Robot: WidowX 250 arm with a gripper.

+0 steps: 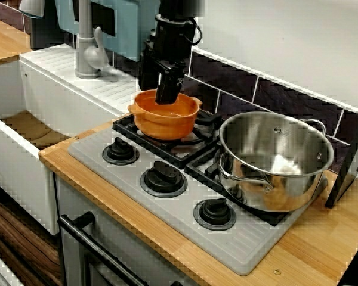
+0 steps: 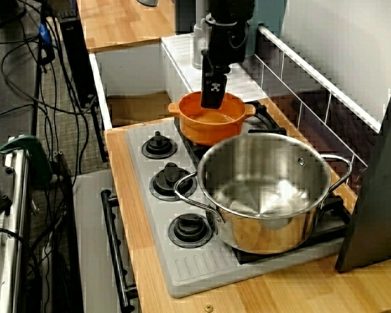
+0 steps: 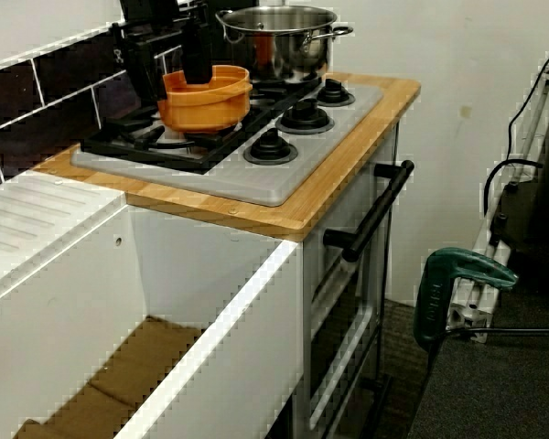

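At the back of the stove (image 1: 167, 215), your hand (image 1: 167, 95) dips into the orange pot (image 1: 166, 126) beside the steel pot (image 1: 286, 186); its fingers are parted.

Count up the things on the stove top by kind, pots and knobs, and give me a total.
Pots: 2, the orange pot and the steel pot
Knobs: 3
Total: 5

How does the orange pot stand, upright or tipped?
Upright: the orange pot sits level on the burner grate, open rim up, with the gripper reaching inside.
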